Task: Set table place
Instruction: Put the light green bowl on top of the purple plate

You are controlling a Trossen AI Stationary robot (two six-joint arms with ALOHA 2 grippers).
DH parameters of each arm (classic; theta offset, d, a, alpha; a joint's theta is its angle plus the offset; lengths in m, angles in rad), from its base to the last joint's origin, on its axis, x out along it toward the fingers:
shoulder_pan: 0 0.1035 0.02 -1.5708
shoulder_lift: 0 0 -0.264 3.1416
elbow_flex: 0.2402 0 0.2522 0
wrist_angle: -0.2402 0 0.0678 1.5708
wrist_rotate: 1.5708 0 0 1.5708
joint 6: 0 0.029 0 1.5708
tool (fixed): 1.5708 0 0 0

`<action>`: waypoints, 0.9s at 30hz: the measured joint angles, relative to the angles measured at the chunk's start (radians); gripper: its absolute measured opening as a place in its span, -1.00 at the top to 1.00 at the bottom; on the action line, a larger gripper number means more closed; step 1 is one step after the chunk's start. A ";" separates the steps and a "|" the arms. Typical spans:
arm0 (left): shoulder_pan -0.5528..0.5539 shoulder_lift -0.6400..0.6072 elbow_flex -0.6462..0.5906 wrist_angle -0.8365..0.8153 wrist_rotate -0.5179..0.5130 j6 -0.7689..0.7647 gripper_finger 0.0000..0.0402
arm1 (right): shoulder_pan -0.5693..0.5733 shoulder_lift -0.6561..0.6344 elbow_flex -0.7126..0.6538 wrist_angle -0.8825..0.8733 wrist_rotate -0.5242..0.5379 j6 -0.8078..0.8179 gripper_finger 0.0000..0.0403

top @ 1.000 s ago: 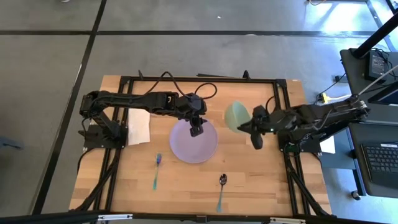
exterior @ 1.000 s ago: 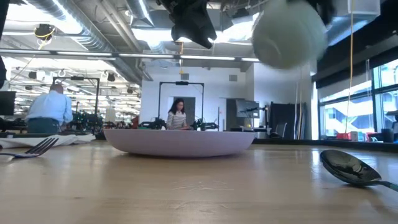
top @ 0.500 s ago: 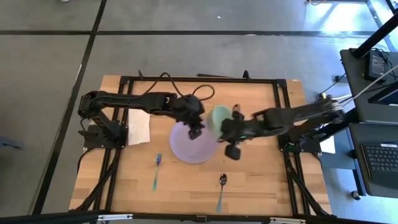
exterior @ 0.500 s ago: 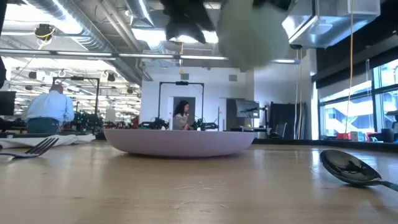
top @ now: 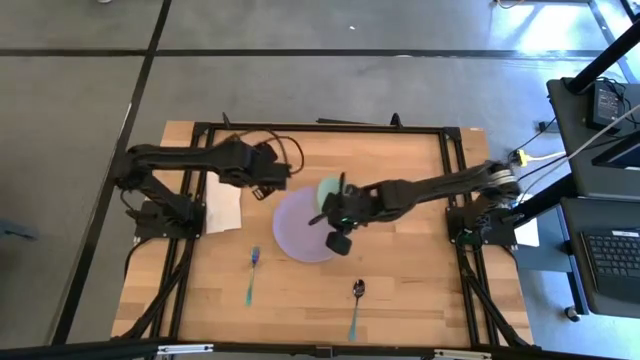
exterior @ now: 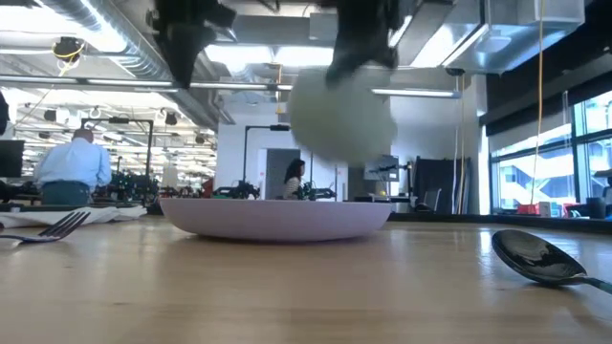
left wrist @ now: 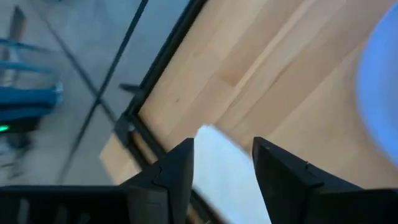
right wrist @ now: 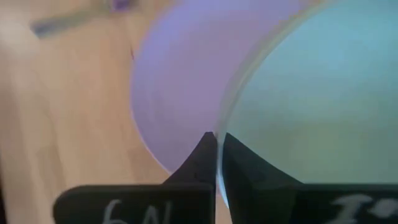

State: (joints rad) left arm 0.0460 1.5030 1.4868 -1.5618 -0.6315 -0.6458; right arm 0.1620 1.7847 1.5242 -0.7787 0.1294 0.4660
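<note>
Right gripper [top: 331,213] pinched rim of pale green bowl [top: 328,192], held above lavender plate [top: 300,232] at middle of table [top: 400,280], likely for stacking. Left gripper [top: 281,180] beside plate, fingers apart, empty.

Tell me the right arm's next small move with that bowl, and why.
Probably lower it while moving it left and toward the front, over the plate's centre. The right gripper pinches the rim of the green bowl, which hangs tilted above the purple plate and clear of it, so levelling and lowering it onto the plate looks best. The left gripper is open, off near the napkin.
</note>
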 joint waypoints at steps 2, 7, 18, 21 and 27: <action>-0.001 -0.049 0.000 0.033 0.001 -0.007 0.22 | -0.011 0.042 -0.001 0.045 -0.043 0.004 0.94; 0.015 -0.153 0.000 0.057 0.002 -0.033 0.22 | -0.020 0.138 0.002 0.159 -0.128 0.005 0.94; 0.063 -0.215 0.000 0.052 0.013 0.029 0.22 | -0.022 0.172 0.003 0.249 -0.159 0.051 0.94; 0.066 -0.215 0.000 0.052 0.013 0.047 0.22 | -0.022 0.178 0.003 0.231 -0.156 0.050 0.91; 0.066 -0.214 0.000 0.052 0.013 0.053 0.22 | -0.022 0.196 0.007 0.237 -0.147 0.047 0.93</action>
State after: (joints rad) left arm 0.1120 1.2892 1.4866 -1.5101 -0.6186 -0.5930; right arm 0.1402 1.9812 1.5311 -0.5417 -0.0179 0.5128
